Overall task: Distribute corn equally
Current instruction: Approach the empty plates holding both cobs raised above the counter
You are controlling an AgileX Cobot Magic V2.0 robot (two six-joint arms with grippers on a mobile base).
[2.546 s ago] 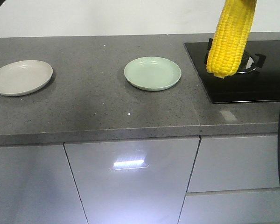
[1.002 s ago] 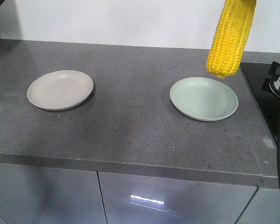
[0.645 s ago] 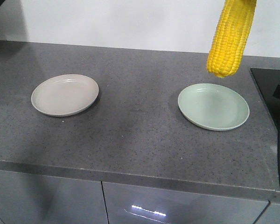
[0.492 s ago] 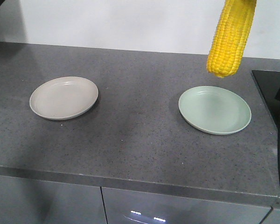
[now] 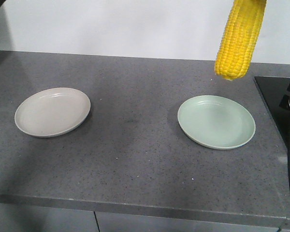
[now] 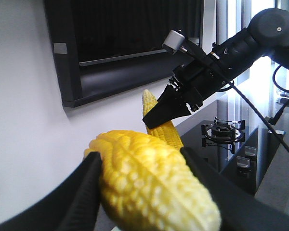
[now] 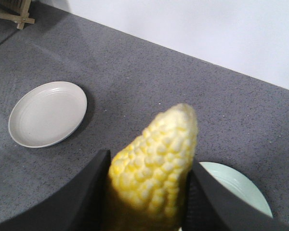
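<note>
Grey speckled desk against white wall. Beige plate toward left, pale green plate toward right, well apart. Black hob near green plate. Gas burner and knobs seen from left wrist.

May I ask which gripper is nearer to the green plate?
Right. The right gripper holds corn above the green plate; the left gripper, holding another cob, sits farther left, the plate barely in its view.
</note>
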